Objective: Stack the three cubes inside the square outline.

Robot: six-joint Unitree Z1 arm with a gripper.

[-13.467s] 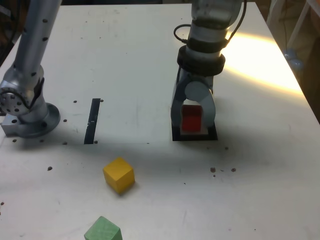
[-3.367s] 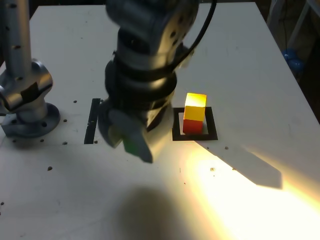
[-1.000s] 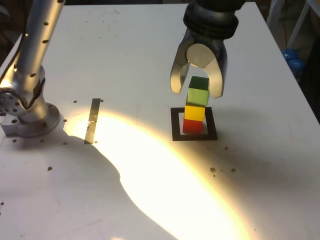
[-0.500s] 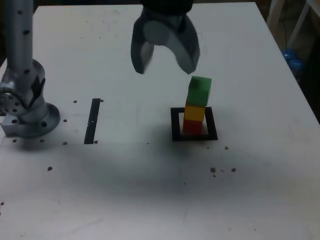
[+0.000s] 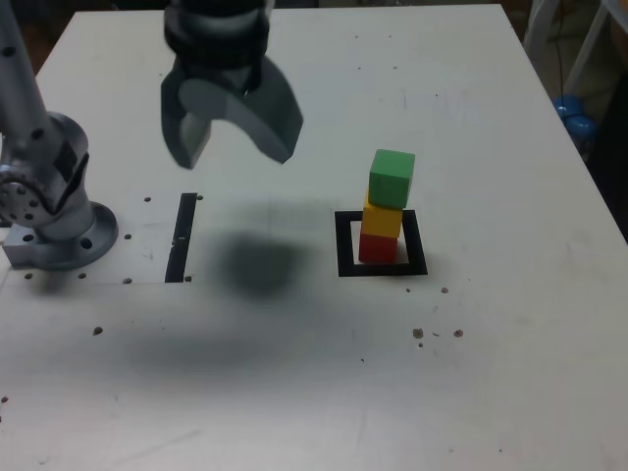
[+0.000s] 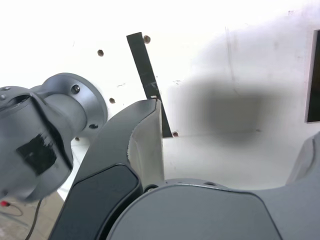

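The three cubes stand as one tower in the exterior view: the red cube [image 5: 377, 248] at the bottom, the yellow cube [image 5: 383, 218] on it, and the green cube [image 5: 392, 178] on top, set slightly askew. The tower rests inside the square outline [image 5: 381, 270] of black tape. My gripper [image 5: 234, 155] hangs open and empty above the table, well off to the exterior view's left of the tower. In the wrist view the gripper [image 6: 235, 120] shows spread fingers [image 6: 145, 145] with only table and shadow between them. One dark edge of the square outline [image 6: 314, 75] shows at that picture's border; the cubes are out of that view.
A straight black tape strip [image 5: 182, 237] [image 6: 145, 70] lies below the gripper. The arm's grey base [image 5: 54, 221] [image 6: 50, 125] stands at the exterior view's left edge. Small dark specks [image 5: 432, 334] dot the white table. A blue object [image 5: 574, 113] lies beyond the table's right edge.
The open gripper has drawn away from the tower toward the exterior view's left, leaving the green cube standing on top of the yellow one. The tower has not moved.
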